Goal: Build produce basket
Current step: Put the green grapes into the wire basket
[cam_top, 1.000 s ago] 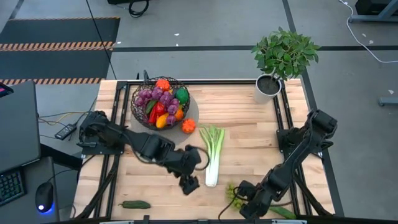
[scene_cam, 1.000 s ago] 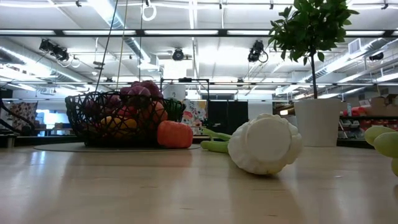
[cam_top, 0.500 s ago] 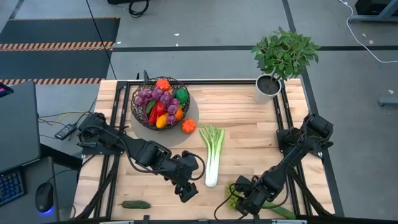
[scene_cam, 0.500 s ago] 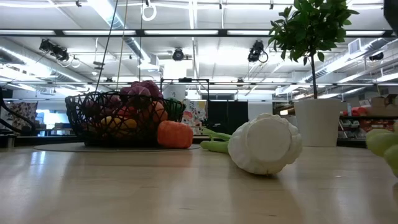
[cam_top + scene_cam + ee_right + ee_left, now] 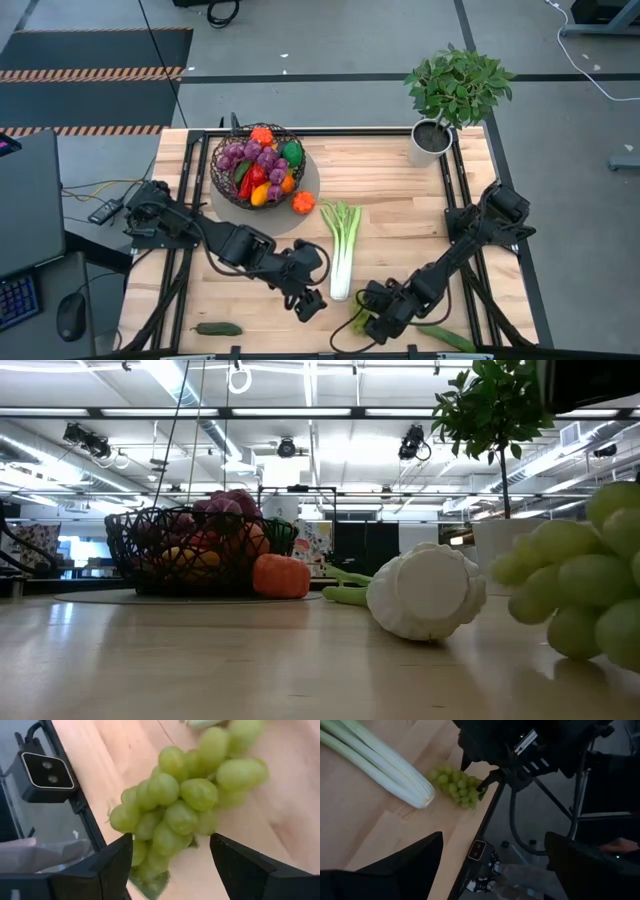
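Observation:
A bunch of green grapes (image 5: 185, 805) is at the table's near edge, also visible in the high view as grapes (image 5: 357, 322) and large in the low view as grapes (image 5: 580, 585). My right gripper (image 5: 171, 840) is part open around it. The leek (image 5: 342, 250) lies flat on the wood, with its white end toward the near edge. My left gripper (image 5: 310, 303) hovers open beside that white end and holds nothing. The wire basket (image 5: 215, 160) at the far left holds purple grapes, peppers and other produce. An orange-red fruit (image 5: 303, 202) lies next to it. My right gripper has the end of the grape bunch (image 5: 150, 857) between its two fingers, and the rest of the bunch sticks out past the fingertips. The fingers come slanting down from the table's right. Whether the bunch rests on the wood or hangs just above it I cannot tell.
A white pot with a leafy plant (image 5: 432, 140) stands at the far right corner. A small cucumber (image 5: 218, 328) lies at the near left edge. Another green vegetable (image 5: 445, 338) lies at the near edge, behind my right gripper. A camera box (image 5: 47, 770) is fixed at the near edge close to the grapes.
My right gripper has gone toward the table's left along the near edge, sinking a little and rolling at the wrist. The green grapes have come along with it, and they now loom much larger in the low view.

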### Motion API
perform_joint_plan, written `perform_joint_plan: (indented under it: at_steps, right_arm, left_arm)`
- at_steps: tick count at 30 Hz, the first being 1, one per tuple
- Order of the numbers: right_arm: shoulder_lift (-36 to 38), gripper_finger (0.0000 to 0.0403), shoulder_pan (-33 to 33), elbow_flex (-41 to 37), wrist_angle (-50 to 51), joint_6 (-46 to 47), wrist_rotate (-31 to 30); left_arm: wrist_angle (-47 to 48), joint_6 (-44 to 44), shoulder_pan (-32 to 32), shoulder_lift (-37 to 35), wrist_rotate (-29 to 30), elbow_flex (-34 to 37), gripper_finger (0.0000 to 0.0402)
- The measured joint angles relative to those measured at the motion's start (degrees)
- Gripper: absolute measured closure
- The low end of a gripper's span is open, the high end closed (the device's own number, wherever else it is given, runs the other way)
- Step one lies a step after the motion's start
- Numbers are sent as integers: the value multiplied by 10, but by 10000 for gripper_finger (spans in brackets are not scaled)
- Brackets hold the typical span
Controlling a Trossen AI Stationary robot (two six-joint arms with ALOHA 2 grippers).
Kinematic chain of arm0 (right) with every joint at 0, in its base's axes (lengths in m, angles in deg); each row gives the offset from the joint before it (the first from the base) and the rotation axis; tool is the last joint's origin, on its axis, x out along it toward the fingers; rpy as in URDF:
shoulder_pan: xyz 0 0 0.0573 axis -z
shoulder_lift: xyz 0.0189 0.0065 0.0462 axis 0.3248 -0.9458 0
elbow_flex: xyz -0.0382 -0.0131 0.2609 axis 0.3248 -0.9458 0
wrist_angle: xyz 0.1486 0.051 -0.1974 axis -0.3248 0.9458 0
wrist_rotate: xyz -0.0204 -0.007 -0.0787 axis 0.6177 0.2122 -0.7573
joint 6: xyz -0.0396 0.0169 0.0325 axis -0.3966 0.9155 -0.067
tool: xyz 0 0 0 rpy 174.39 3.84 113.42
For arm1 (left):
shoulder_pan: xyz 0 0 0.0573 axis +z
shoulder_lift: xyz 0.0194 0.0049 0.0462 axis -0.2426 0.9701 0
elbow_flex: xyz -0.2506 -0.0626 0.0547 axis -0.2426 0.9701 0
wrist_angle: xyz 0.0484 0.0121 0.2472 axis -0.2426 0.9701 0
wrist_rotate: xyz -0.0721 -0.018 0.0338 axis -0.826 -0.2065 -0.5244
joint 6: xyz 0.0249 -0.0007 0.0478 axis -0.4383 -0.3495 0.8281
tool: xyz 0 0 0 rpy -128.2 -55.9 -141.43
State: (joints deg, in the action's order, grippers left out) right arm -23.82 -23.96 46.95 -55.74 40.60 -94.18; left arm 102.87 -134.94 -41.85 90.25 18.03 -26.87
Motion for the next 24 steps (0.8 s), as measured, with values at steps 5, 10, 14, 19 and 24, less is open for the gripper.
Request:
perform_joint_plan:
  at_steps: [5, 10, 14, 19, 24]
  right_arm:
    - [0, 148, 16, 0, 1, -19, -20]
    - [0, 186, 37, 0, -6, -27, -30]
    - [0, 229, 48, 0, -6, -37, -27]
    - [0, 285, 54, 0, -6, -38, -20]
    - [0, 335, 56, 0, -36, -42, 38]
  left_arm:
    - [0, 0, 0, 0, 4, 0, 45]
    - [1, 0, 1, 0, 14, 0, 45]
    - [1, 0, 0, 0, 14, 0, 45]
    - [1, 0, 1, 0, 14, 0, 45]
    - [1, 0, 0, 0, 14, 0, 45]
